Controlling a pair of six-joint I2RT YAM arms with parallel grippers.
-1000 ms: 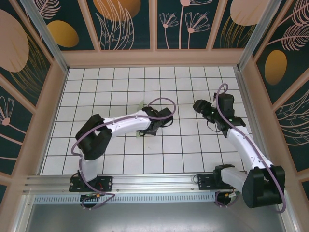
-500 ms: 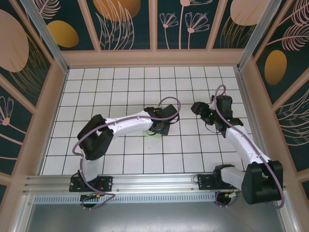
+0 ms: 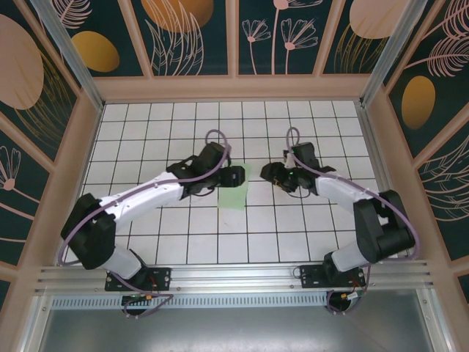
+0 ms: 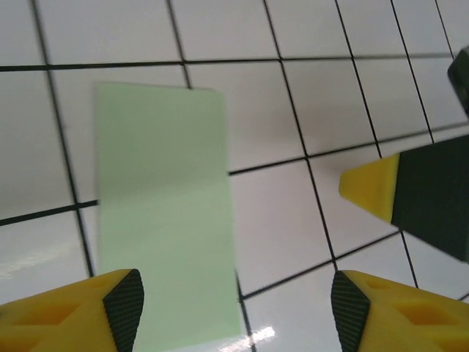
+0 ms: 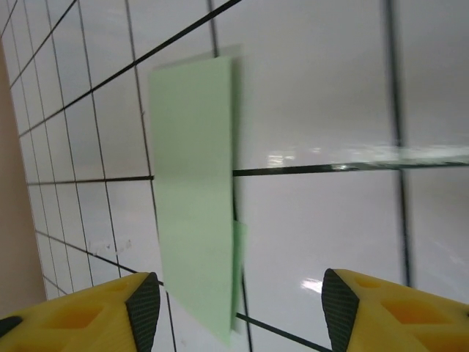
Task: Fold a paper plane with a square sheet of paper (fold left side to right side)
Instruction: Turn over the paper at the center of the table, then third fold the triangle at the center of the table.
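My left fingers (image 4: 121,312) are sitting spread wide, pinching nothing. My left gripper (image 4: 234,312) is hovering over one short end of the square sheet of paper (image 4: 165,213). My right fingers (image 5: 143,312) are spread too, empty, and my right gripper (image 5: 242,308) is hanging by the sheet's long edge. The sheet is lying flat on the white tiled table (image 3: 146,147), folded into a narrow strip, with one layer peeking out along an edge. Top view: I'm flanking it, left and right.

Lab test enclosure: white grid table (image 3: 278,242), botanical-print walls (image 3: 190,37), aluminium rail (image 3: 234,277).
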